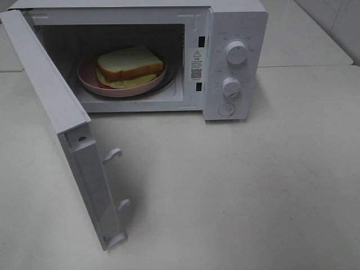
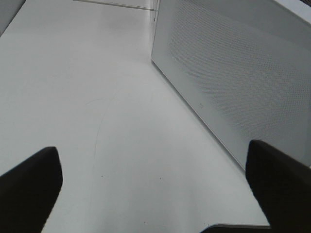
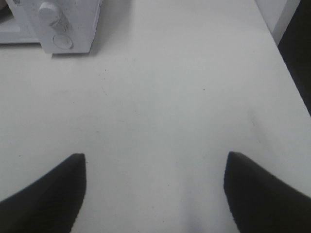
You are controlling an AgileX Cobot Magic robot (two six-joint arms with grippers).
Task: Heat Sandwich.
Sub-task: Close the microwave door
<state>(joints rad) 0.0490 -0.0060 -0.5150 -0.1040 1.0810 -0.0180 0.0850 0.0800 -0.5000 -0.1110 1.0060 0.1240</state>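
Sandwich (image 1: pixel 128 64) lies on the plate (image 1: pixel 90 84) in the open microwave (image 1: pixel 236 22), at 11 o'clock. It looks soft, light and squashy, so lifting by the plate rim seems safer. Left gripper (image 2: pixel 153 187) and right gripper (image 3: pixel 155 191): fingers apart, empty.

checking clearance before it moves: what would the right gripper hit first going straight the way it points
Probably the bare table, though depth is unclear. The right gripper, jaws open, aims at its plain surface; the microwave stands off to one side of that line.

- I read this as a lab test bench: plain white tables (image 1: pixel 253 185) set edge to edge.
- My one kitchen cue is a white microwave (image 1: pixel 236 67) standing on them.
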